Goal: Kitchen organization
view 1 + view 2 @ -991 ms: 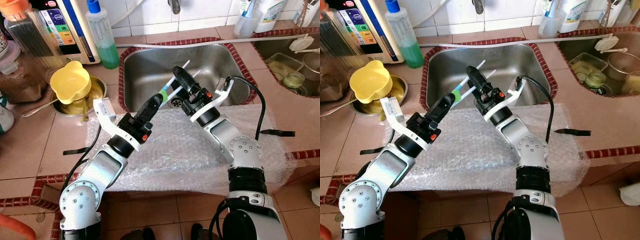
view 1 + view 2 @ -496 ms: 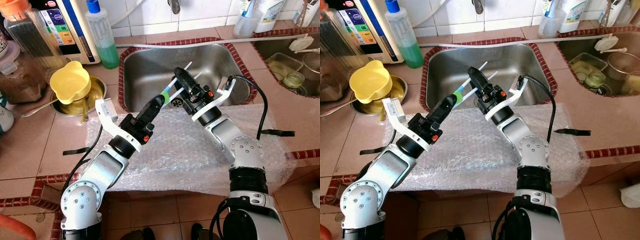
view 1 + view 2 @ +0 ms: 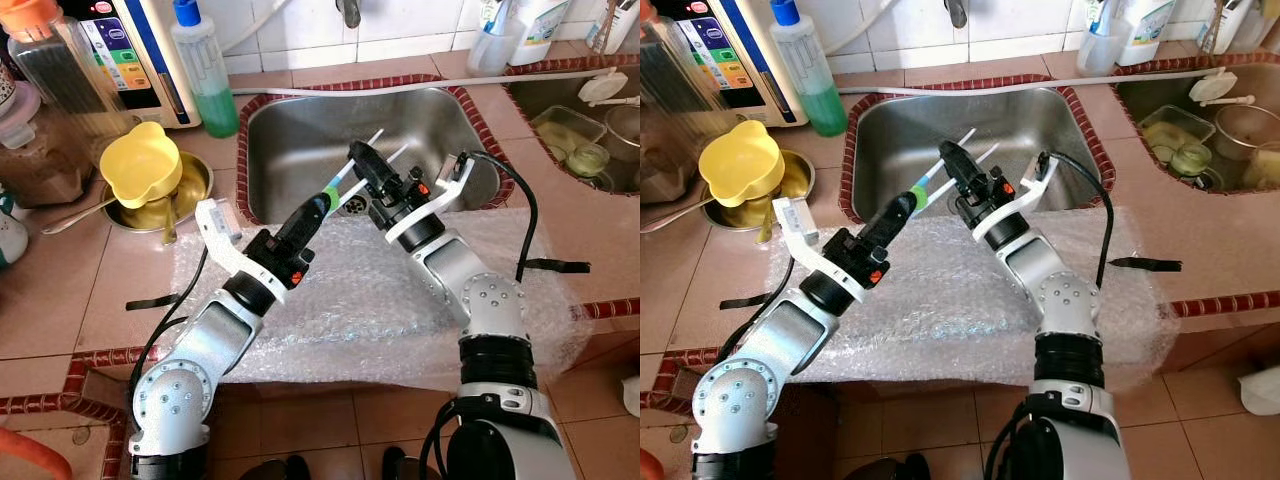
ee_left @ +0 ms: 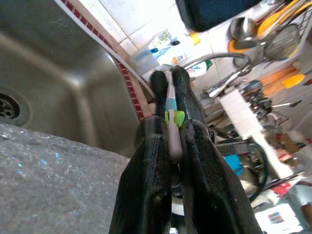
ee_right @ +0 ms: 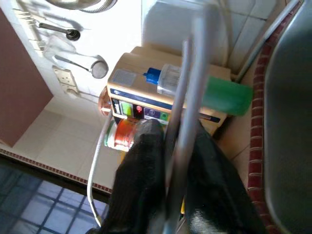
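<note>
Lately both arms have crept a little to the right and back, and the two held items now hang over the sink basin, which suggests they are being carried across for sorting. The left gripper [image 3: 318,205] is clamped on a chopstick [image 4: 171,114] with a green and blue end. The right gripper [image 3: 362,163] is closed on a pair of pale chopsticks.
</note>
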